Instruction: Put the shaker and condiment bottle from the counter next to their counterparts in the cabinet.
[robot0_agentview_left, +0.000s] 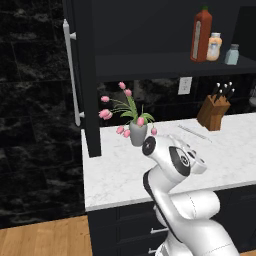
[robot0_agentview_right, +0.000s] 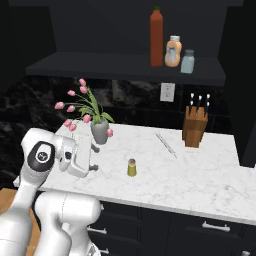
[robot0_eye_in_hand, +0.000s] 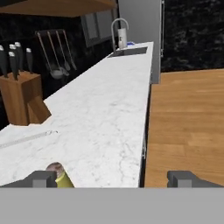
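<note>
gripper (robot0_eye_in_hand: 113, 178) spread, empty | shaker (robot0_agentview_right: 131, 167) upright on counter (robot0_agentview_right: 200, 175) | condiment bottle (robot0_agentview_left: 201, 35) shelved in cabinet (robot0_agentview_left: 150, 65)

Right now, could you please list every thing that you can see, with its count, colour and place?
condiment bottle: one, red-orange, on cabinet shelf
peach-orange bottle: one, shelf, right of red bottle
blue-grey shaker: one, shelf, rightmost
shaker: one, yellow-green, upright on counter
knife block: one, wooden, counter back
tulip pot: one, grey, pink flowers, counter left
long utensil: one, silvery, flat on counter
wall outlet: one, white
sink faucet: one, far counter end
gripper: open, shaker beside one fingertip
</note>
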